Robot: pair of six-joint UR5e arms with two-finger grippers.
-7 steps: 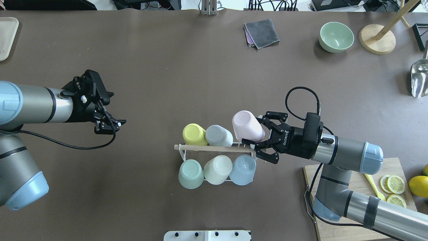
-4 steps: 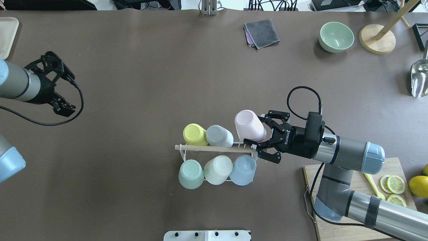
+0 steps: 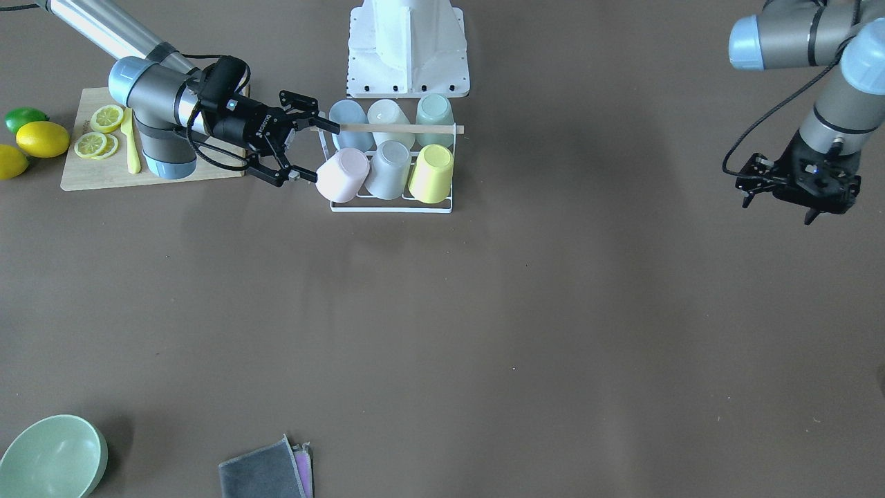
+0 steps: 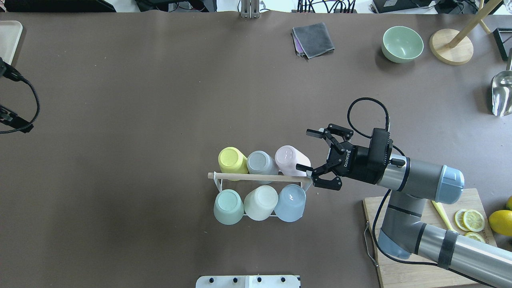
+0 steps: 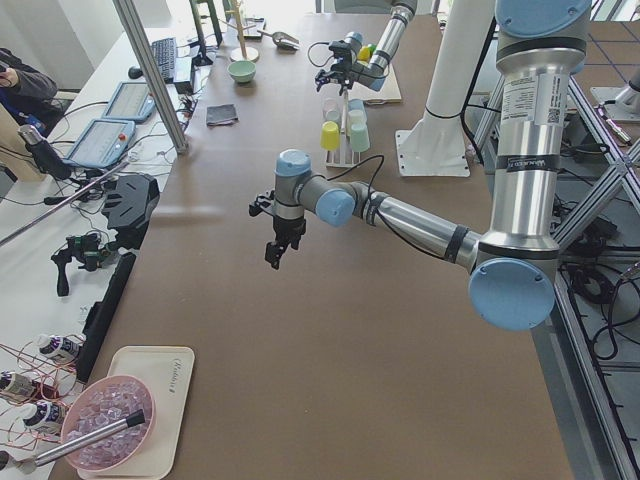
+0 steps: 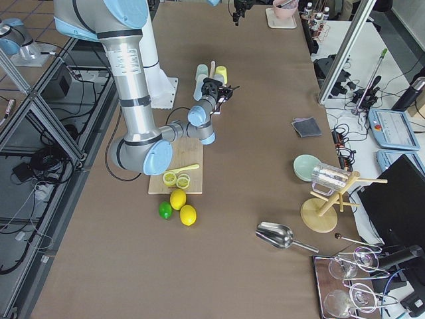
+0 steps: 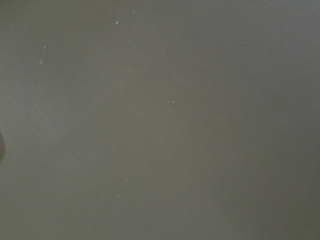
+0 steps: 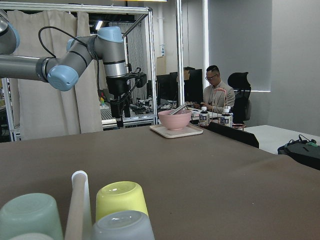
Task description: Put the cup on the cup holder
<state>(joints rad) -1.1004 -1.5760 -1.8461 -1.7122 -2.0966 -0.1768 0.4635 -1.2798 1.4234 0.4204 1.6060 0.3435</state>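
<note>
The pink cup (image 4: 290,160) sits upside down at the right end of the far row of the rack (image 4: 256,176), beside a grey cup (image 4: 260,162) and a yellow cup (image 4: 232,159). Three more cups fill the near row, so every place looks taken and the placing seems done, bar the retreat.

The right hand (image 4: 304,149) has its fingers spread wide and grips nothing. One finger reaches past the cup's far side. The other lies close against the cup's near flank, just by the end of the wooden rod, and whether it touches cannot be told.

A clean finish probably means drawing the hand straight back along its own line, towards the cutting board (image 4: 424,208). The fingers should stay apart until they are past both the cup and the rod tip. A sideways swing or an early closing could nudge the cup off its prong or catch the light rack and drag it.

The left hand (image 3: 781,200) hangs well apart, out by the tabletop's left end, and it is open.

The tabletop (image 4: 160,100) is a matte brown sheet, flat and plain. A green bowl (image 4: 402,44) and a folded grey cloth (image 4: 313,39) lie along its far edge. Beyond it, a man (image 8: 216,92) sits at a desk in an office-like lab.
</note>
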